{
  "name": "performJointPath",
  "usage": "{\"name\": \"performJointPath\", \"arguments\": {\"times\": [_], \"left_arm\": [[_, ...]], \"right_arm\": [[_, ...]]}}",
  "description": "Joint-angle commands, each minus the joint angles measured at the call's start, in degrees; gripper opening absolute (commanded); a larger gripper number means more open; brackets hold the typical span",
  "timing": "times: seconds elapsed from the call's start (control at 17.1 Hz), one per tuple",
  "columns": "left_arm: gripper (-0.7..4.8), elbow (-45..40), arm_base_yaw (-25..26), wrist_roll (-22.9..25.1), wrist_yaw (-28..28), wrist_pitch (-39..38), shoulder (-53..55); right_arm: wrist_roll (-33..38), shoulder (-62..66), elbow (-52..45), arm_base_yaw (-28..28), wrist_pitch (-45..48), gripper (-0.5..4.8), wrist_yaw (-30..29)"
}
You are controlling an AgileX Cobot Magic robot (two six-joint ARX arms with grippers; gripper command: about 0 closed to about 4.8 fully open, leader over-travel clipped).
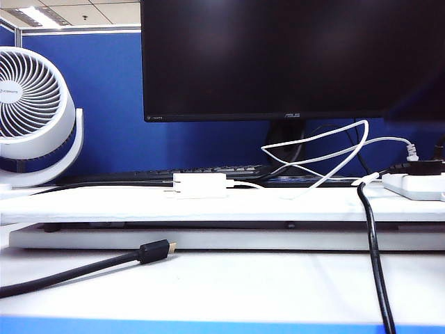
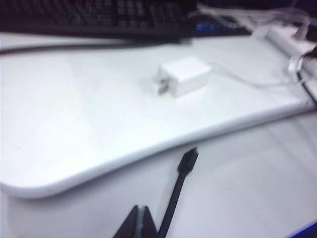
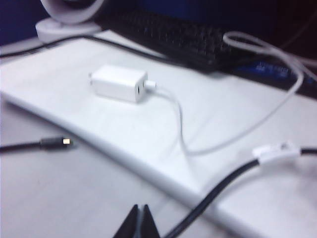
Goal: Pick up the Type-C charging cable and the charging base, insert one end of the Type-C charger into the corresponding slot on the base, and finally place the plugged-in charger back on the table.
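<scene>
Looking out from each wrist, you find the following.
Left gripper [image 2: 140,223]: dark fingertips pressed together, nothing between them; you see it raised over the near table, well clear of the small white rectangular plastic charging base [image 2: 184,76].
Right gripper [image 3: 140,221]: jaws likewise closed and empty, also well short of the charging base [image 3: 120,83].
Thick black cable with gold-tipped plug [image 2: 179,184]: lies on the lower table surface between the left gripper and the base; your right wrist view shows its plug [image 3: 55,143] in front of the slab.
Charging base: lies flat on the raised white slab-like board of the table [image 1: 104,206], prongs pointing away from the cable end.
Thin white Type-C charging cable [image 3: 177,116]: its plug sits in the base's slot; from there it curves across the slab and loops up towards the black keyboard [image 3: 171,34] behind the base.
</scene>
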Motion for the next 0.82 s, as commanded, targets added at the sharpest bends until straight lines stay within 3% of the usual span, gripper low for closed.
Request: {"name": "performJointPath", "arguments": {"times": [0.06, 0.29, 0.7, 0.76, 0.82], "left_arm": [[-0.06, -5.6, 0.0, 0.9, 0.5, 5.1, 0.1], [-0.06, -9.5, 0.0, 1.8, -0.1, 6.6, 0.2], [-0.05, -9.4, 0.0, 3.2, 0.2, 6.6, 0.2], [-0.05, -9.4, 0.1, 3.2, 0.2, 6.8, -0.2], [-0.05, -9.5, 3.0, 3.2, 0.7, 7.1, -4.9]], "right_arm": [[0.5, -0.1, -4.9, 0.0, 1.8, -0.01, 0.1], [0.4, -0.1, -5.9, 0.0, -4.3, -0.01, 4.9], [0.4, -3.1, -5.9, -0.1, -4.6, -0.01, 5.2], [0.4, -11.0, -5.9, -3.7, -5.3, -0.01, 5.0], [0.4, -19.2, -5.9, -13.0, -8.7, -0.01, 3.0]]}}
